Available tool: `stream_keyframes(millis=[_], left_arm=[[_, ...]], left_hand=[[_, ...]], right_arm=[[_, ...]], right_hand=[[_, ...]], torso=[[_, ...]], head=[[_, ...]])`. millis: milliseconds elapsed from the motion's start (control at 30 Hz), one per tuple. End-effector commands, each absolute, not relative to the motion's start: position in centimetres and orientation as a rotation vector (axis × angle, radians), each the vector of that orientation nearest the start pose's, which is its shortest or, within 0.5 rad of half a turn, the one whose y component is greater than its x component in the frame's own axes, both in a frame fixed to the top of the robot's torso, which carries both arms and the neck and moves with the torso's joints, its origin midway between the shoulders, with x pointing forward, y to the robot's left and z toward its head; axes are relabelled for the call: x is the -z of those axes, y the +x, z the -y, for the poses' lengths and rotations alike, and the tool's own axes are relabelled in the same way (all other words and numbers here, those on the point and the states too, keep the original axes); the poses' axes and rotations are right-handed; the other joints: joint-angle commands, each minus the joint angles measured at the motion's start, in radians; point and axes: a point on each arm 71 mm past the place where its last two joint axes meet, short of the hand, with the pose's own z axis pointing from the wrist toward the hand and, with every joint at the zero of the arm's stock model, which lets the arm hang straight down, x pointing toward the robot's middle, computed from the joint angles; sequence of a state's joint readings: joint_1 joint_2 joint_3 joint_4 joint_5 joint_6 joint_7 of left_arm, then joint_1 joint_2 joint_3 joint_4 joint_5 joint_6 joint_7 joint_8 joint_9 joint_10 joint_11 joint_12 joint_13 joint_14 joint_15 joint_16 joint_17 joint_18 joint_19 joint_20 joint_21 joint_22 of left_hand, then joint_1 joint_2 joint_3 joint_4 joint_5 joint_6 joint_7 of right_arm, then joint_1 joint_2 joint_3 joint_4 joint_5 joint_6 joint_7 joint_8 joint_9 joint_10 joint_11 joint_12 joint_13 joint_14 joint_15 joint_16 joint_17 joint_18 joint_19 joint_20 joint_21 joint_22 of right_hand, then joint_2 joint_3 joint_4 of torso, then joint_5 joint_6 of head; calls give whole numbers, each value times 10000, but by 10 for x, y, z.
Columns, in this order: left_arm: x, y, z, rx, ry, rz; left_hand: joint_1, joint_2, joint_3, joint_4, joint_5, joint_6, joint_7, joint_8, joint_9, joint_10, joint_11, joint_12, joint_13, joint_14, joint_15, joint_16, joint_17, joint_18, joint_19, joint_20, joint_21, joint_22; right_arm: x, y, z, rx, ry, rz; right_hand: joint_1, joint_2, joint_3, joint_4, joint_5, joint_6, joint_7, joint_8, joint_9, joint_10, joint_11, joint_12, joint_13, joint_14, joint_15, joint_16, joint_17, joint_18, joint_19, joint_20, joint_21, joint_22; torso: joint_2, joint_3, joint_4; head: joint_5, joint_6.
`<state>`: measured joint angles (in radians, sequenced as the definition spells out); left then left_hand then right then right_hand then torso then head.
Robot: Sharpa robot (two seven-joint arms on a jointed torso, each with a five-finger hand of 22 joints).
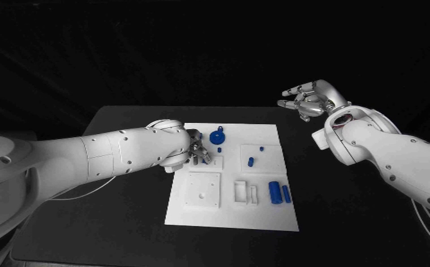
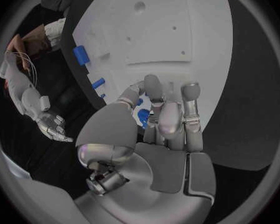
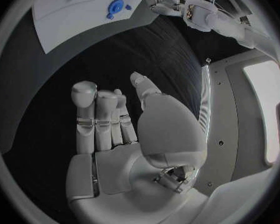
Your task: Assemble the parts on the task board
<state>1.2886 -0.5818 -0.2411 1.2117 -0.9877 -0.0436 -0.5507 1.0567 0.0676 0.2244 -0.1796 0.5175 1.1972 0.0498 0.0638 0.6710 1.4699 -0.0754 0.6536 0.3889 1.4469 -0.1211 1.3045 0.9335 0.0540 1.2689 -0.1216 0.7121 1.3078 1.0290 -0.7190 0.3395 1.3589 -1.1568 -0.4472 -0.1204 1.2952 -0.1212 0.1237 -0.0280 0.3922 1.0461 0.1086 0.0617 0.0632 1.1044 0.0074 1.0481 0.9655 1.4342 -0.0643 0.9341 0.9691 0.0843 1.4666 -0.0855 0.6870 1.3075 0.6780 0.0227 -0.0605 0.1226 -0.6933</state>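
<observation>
Right now the left hand (image 1: pixel 199 153) is down over the board (image 1: pixel 269 214), at its far-left part as the robot sees it, fingers pointing down onto the white surface. From the left wrist camera its fingers (image 2: pixel 191 112) lie close together with a small blue part (image 2: pixel 142 116) showing between them and the thumb; whether that piece is actually pinched or just lies under the hand, I cannot tell.

The right hand (image 1: pixel 309 100) is up in the air off the board's far right corner, well apart from it, palm open and fingers spread, holding nothing. The right wrist camera shows the same hand (image 3: pixel 124 134), fingers upright and a little apart from the thumb, over bare black table (image 3: pixel 47 99).

On the board, a round blue knob-like part (image 1: pixel 217 136) stands near the far edge, just beside the left hand. To its right sit two small blue pegs (image 1: pixel 253 160), one beyond the other. Nearer the robot, two longer blue cylinders (image 1: pixel 275 192) lie side by side toward the right edge, next to a couple of white rectangular slots (image 1: pixel 243 191). A raised white square block (image 1: pixel 203 190) with small holes takes up the near-left part.
</observation>
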Motion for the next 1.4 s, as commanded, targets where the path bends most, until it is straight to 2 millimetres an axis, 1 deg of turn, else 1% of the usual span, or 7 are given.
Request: stream_keyframes(millis=[33,300,600,800,967,1033,1400], left_arm=[[259,521,-184,2518,-2820,-22853],[261,521,-183,2498,-2683,-23132],[261,521,-182,2516,-2625,-23314],[262,520,-181,2565,-2567,-23448],[262,520,-181,2591,-2562,-23473],[262,520,-181,2591,-2578,-23459],[262,522,-181,2563,-2536,-23518]], left_hand=[[72,242,191,-87,-75,1834,-857,39,-20,445,-73,72,26,17,50,88,48,14,58,33,-71,185],[53,264,196,-83,-66,1861,-864,39,-30,445,-75,92,38,19,58,122,106,23,49,49,-103,195],[-11,322,220,-81,-57,1910,-875,40,-33,443,-81,138,64,25,67,163,172,36,54,78,-112,215],[-130,424,239,-44,-103,1963,-890,42,-18,443,-88,196,96,34,75,215,256,60,62,111,-111,230],[-295,562,241,55,-209,2008,-904,38,-7,441,-92,242,129,36,75,235,283,73,65,125,-115,234],[-296,562,241,55,-209,2008,-904,38,-7,441,-92,242,129,36,75,235,283,73,65,125,-115,234],[-492,693,317,-111,-191,2060,-916,46,61,441,-103,301,194,49,77,294,367,94,76,151,-89,248]], right_arm=[[148,534,216,-8250,4659,-14559],[149,535,217,-8231,4665,-14608],[149,535,216,-8232,4665,-14640],[149,535,216,-8232,4665,-14650],[150,535,216,-8228,4666,-14663],[150,536,216,-8226,4668,-14667],[150,536,215,-8231,4669,-14682]], right_hand=[[-66,-1,66,-5,58,42,8,1,-9,-83,5,-35,-16,-32,-4,-43,8,108,272,30,-73,845],[-77,-10,115,-45,163,38,12,1,-9,-87,5,-37,-16,-37,-4,-50,5,105,270,30,-63,848],[-80,-9,206,-108,247,38,15,0,-10,-89,3,-40,-18,-39,-7,-53,6,107,267,27,-77,845],[-116,-19,308,-184,374,44,15,0,-10,-96,-1,-43,-19,-34,-8,-46,14,105,267,26,-62,848],[-118,-21,368,-234,493,48,16,1,-10,-99,-3,-43,-16,-36,-11,-45,16,105,264,24,-65,848],[-131,-23,402,-262,527,50,14,0,-11,-100,-5,-43,-15,-42,-13,-51,14,105,263,21,-64,848],[-194,-15,553,-405,588,51,17,0,-11,-105,-5,-46,-14,-43,-13,-57,13,104,256,21,-58,848]], torso=[[-2,4,-6],[-4,12,12],[-6,1,9],[-2,0,1],[1,0,13],[3,5,15],[1,0,7]], head=[[-18,-15],[-29,-29],[-15,-31],[-26,-41],[-35,-46],[-38,-44],[-34,-40]])
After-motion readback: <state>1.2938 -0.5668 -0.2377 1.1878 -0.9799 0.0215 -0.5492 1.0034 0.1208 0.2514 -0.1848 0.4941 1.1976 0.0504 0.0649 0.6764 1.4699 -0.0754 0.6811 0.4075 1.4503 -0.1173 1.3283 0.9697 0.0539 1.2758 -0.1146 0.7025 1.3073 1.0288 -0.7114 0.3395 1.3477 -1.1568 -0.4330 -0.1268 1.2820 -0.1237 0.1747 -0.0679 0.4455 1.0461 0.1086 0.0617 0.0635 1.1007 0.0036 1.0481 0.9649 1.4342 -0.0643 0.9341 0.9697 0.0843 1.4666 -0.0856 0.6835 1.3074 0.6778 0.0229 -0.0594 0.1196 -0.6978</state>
